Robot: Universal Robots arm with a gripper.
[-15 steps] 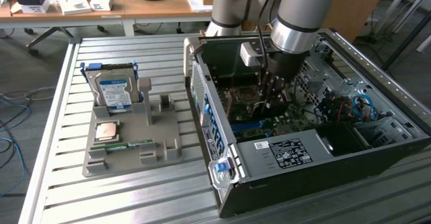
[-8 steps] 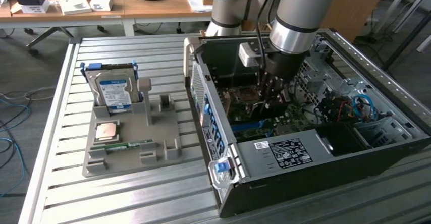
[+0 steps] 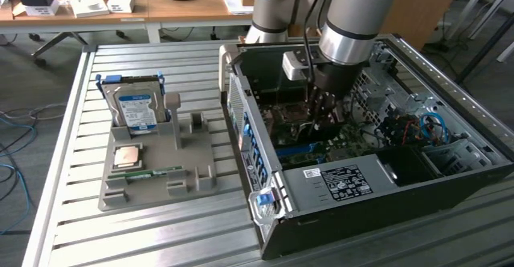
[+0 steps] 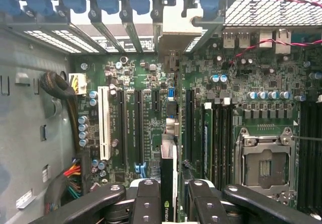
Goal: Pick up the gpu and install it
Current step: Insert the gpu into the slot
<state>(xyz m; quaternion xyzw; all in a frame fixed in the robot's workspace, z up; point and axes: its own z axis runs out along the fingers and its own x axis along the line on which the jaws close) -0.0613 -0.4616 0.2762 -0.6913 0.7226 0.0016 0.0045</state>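
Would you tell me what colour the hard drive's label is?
The label is blue and white; exterior view.

**Layout: table and case**

Computer case point(image 3: 321, 231) on table point(image 3: 161, 237), at the exterior view's right; holder point(image 3: 153, 192) to its left. Hard drive point(image 3: 136, 110) upright at holder's far end — processor chip point(image 3: 129, 157) and memory stick point(image 3: 144, 174) nearer. Gripper point(image 4: 168, 190) inside case, graphics card point(image 4: 167, 173) clamped between its fingers, over motherboard point(image 4: 151, 113).

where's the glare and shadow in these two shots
exterior view: open black computer case interior in shadow under the grey robot arm, silvery slatted table evenly lit; wrist view: white glare through rear slot openings, thin dark gpu card between the jaws shaded
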